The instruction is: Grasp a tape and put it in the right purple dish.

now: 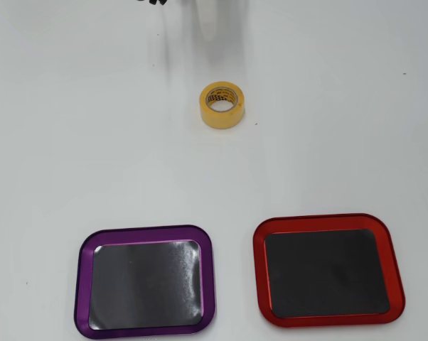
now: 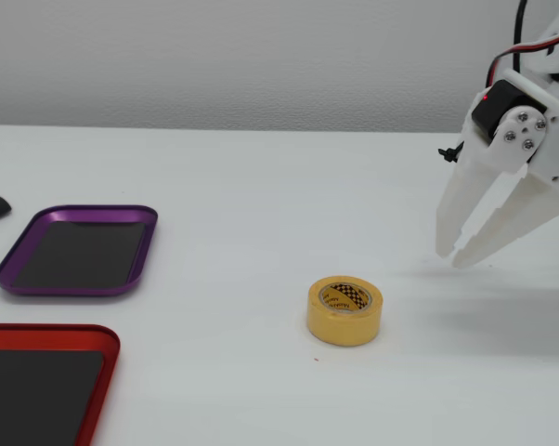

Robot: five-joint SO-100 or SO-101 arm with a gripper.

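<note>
White fingers (image 2: 451, 256) hang slightly parted, empty, above the desk (image 2: 261, 186). Yellow tape (image 2: 344, 309) sits below-left; they should widen before straddling it.

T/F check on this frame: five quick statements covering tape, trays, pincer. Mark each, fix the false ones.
1. The tape lies flat on the table, hole facing up. True.
2. The pincer is shut on the tape. False: it hangs apart from the tape, fingers slightly parted and holding nothing.
3. The purple dish is empty. True.
4. The red tray holds the tape. False: it is empty too.
5. In the overhead view, the purple dish sits right of the red tray. False: it sits left.
</note>
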